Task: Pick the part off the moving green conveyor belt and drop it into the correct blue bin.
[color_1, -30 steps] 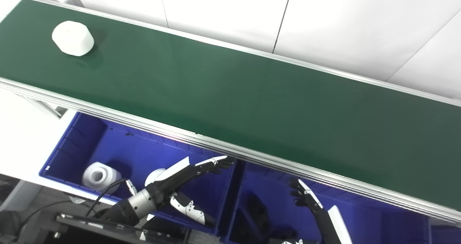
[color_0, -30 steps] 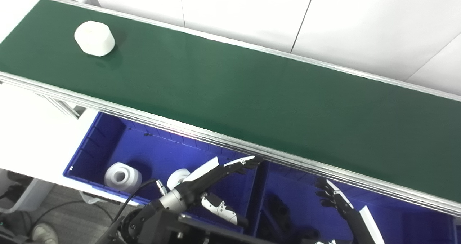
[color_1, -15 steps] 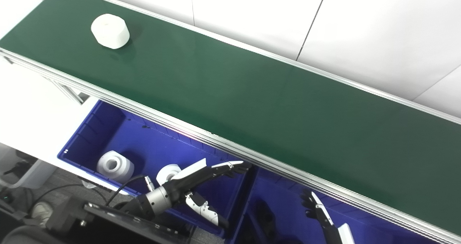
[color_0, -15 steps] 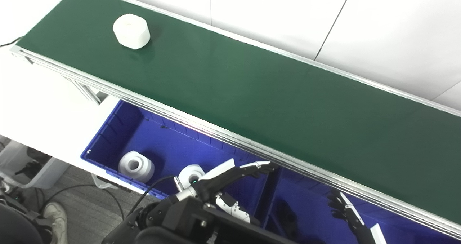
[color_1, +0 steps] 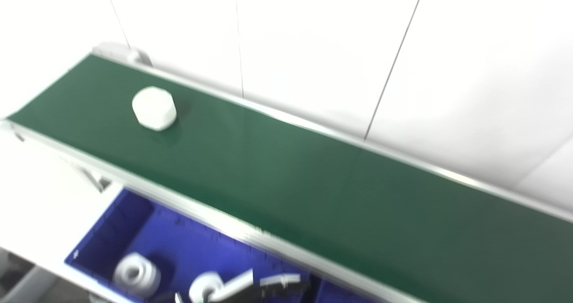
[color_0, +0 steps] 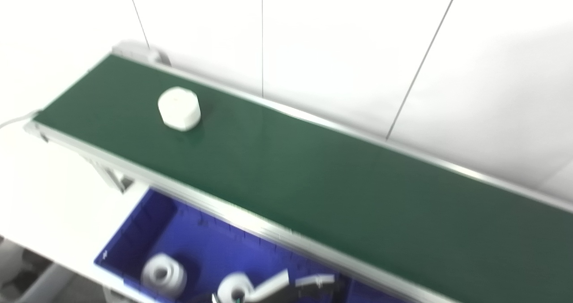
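White part (color_0: 179,108): sits on the green belt (color_0: 340,191), near its left end.
Blue bin (color_0: 134,236): below the belt's near edge, with two white rings (color_0: 163,274) inside.
Left hand (color_0: 291,283): blurry, over the bin at the bottom edge, fingers stretched out and holding nothing.
Right hand: out of sight.

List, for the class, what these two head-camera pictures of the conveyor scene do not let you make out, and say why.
- Right hand: out of frame in both views.
- Left hand: cut off by the bottom edge and motion-blurred; open or shut is unclear.
- White parts in the blue bin: blurred, and one is partly covered by the left hand.
- White part on the green belt: soft focus hides surface detail.
- Bin to the right: below the frame edge.
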You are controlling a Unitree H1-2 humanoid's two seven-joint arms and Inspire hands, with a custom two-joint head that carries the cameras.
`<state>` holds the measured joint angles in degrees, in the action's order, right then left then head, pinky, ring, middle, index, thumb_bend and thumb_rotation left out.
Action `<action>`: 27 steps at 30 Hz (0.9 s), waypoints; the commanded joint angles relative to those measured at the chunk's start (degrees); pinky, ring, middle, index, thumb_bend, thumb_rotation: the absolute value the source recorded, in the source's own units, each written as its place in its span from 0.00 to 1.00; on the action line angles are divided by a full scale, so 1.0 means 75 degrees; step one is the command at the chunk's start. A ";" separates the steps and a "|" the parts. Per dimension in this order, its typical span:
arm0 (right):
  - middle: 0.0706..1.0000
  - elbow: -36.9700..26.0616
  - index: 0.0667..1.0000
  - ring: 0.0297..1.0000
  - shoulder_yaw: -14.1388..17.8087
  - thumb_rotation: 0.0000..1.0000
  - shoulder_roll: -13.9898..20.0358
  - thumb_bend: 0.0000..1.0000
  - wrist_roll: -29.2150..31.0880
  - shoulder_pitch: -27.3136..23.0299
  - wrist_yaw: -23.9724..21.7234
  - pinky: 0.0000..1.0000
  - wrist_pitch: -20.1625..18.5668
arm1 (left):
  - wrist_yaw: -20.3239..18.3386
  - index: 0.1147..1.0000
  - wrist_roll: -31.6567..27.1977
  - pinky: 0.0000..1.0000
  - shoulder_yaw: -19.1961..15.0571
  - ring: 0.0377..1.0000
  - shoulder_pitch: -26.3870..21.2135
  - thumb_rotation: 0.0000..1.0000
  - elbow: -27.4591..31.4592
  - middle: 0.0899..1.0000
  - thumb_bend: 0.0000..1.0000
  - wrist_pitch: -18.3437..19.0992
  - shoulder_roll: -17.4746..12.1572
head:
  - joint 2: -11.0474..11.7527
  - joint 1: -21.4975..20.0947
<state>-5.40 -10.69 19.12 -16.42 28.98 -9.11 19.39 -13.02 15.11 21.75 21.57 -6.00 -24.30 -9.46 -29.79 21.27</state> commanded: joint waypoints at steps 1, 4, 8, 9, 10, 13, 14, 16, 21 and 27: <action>0.85 0.0020 0.93 0.83 0.0079 0.31 -0.0063 0.93 -0.0015 -0.0035 0.0237 0.75 0.0530 | 0.0079 0.87 -0.0046 0.81 0.0041 0.86 -0.0071 0.32 0.0113 0.88 0.94 -0.0294 -0.0010 | 0.0041 -0.0023; 0.85 0.0179 0.94 0.83 0.0095 0.31 -0.0122 0.93 -0.0187 -0.0114 0.0381 0.75 0.0595 | 0.0129 0.86 -0.0044 0.79 0.0067 0.85 -0.0156 0.32 0.0055 0.87 0.93 -0.0326 -0.0045 | 0.0062 -0.0149; 0.85 0.0455 0.94 0.79 0.0079 0.32 -0.0174 0.93 -0.0274 -0.0257 0.0470 0.66 0.0684 | 0.0243 0.85 -0.0253 0.79 0.0190 0.85 -0.0334 0.28 -0.0179 0.87 0.91 -0.0349 -0.0112 | 0.0147 -0.0217; 0.84 0.0522 0.94 0.78 0.0072 0.32 -0.0182 0.93 -0.0336 -0.0294 0.0507 0.64 0.0715 | 0.0321 0.85 -0.0290 0.79 0.0233 0.85 -0.0367 0.28 -0.0203 0.87 0.91 -0.0350 -0.0132 | 0.0189 -0.0253; 0.84 0.0588 0.93 0.78 0.0065 0.33 -0.0189 0.93 -0.0371 -0.0325 0.0541 0.65 0.0773 | 0.0413 0.85 -0.0326 0.79 0.0282 0.84 -0.0386 0.29 -0.0199 0.86 0.92 -0.0350 -0.0155 | 0.0196 -0.0258; 0.83 0.0724 0.92 0.77 0.0025 0.33 -0.0218 0.93 -0.0418 -0.0409 0.0623 0.65 0.0893 | 0.0671 0.83 -0.0495 0.77 0.0432 0.83 -0.0376 0.31 -0.0086 0.85 0.92 -0.0350 -0.0244 | 0.0218 -0.0308; 0.82 0.0756 0.92 0.77 -0.0003 0.33 -0.0219 0.93 -0.0483 -0.0435 0.0687 0.65 0.0933 | 0.0710 0.83 -0.0563 0.77 0.0486 0.84 -0.0353 0.31 0.0020 0.85 0.91 -0.0350 -0.0298 | 0.0230 -0.0313; 0.81 0.0802 0.92 0.77 -0.0043 0.33 -0.0250 0.94 -0.0574 -0.0473 0.0756 0.65 0.0958 | 0.0806 0.84 -0.0641 0.77 0.0583 0.84 -0.0340 0.30 0.0170 0.87 0.90 -0.0350 -0.0419 | 0.0255 -0.0368; 0.82 0.0679 0.92 0.76 -0.0146 0.32 -0.0303 0.93 -0.0436 -0.0456 0.0621 0.64 0.0713 | 0.0709 0.82 -0.0834 0.74 0.0470 0.83 -0.0128 0.30 0.1255 0.86 0.91 -0.0339 -0.0719 | 0.0168 -0.0622; 0.81 0.0564 0.90 0.79 -0.0238 0.35 -0.0364 0.91 -0.0416 -0.0465 0.0596 0.74 0.0757 | 0.0296 0.83 -0.1263 0.75 -0.0081 0.83 -0.0168 0.24 0.3015 0.86 0.92 -0.0011 -0.1123 | -0.0098 -0.1057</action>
<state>1.07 -12.50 16.39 -20.48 25.33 -4.69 23.24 -10.39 6.95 22.13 21.13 13.68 -23.85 -16.97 -30.50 13.36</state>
